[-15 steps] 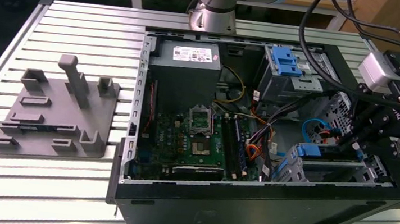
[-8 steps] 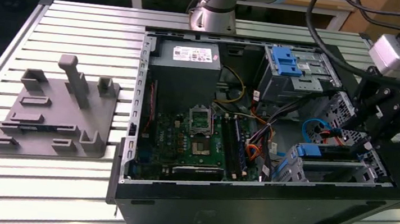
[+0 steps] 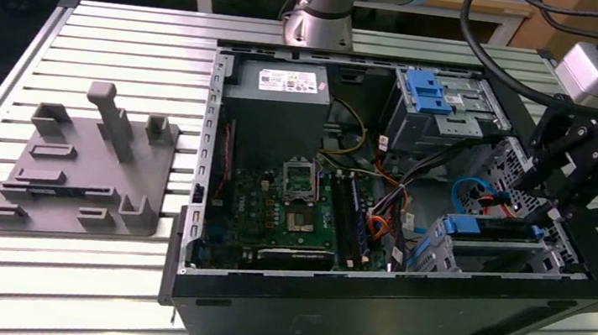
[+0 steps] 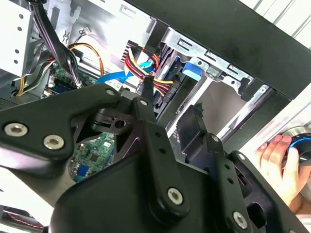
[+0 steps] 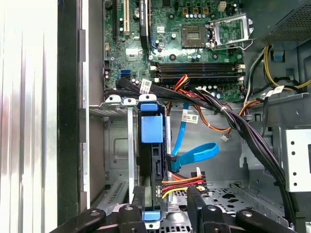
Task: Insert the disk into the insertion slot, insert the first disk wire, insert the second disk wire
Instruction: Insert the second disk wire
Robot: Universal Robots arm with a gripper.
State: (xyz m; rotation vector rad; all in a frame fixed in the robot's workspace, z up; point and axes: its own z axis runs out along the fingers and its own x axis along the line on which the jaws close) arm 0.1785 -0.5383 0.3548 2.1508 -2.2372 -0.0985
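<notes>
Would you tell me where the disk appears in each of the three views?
Exterior view: disk in the slot, at the case corner on the exterior view's right.
First wrist view: disk edge-on, beside the blue cable.
Second wrist view: disk's blue end by the red-yellow wires.
Shared landmark: the blue cable at the disk.

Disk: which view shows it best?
First wrist view: the disk stands edge-on in its blue carrier inside the insertion slot, cables meeting its side. The exterior view shows it small, from above; the second wrist view catches a blue carrier corner.
</notes>
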